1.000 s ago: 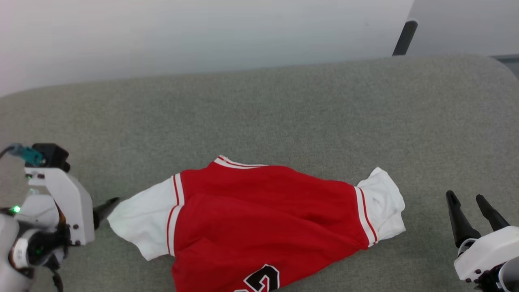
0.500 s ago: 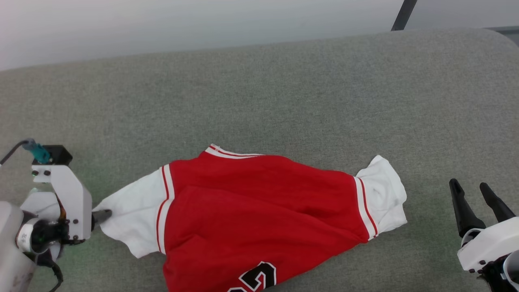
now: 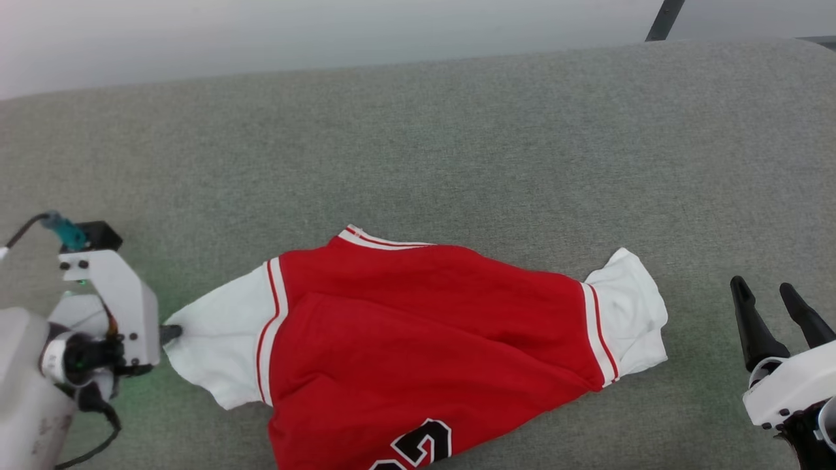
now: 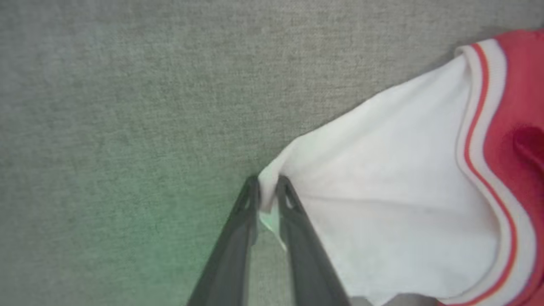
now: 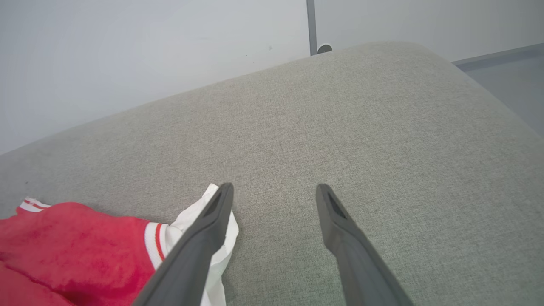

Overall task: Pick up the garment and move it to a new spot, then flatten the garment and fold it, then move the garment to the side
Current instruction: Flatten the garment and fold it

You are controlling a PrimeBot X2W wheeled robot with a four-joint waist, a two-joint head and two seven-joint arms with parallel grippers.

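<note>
I judge this the flattening step: the garment [image 3: 424,339] lies rumpled on the grey cushion [image 3: 457,130], and next I should draw its sleeve [image 3: 222,352] outward, low and steady. My left pincer [image 4: 267,182] is nipped almost closed on that sleeve's white edge. My right pincer [image 3: 763,287] stands spread and empty near the far sleeve.

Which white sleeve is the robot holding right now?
The left sleeve: the left gripper is shut on its tip. The right sleeve lies free, apart from the open right gripper.
</note>
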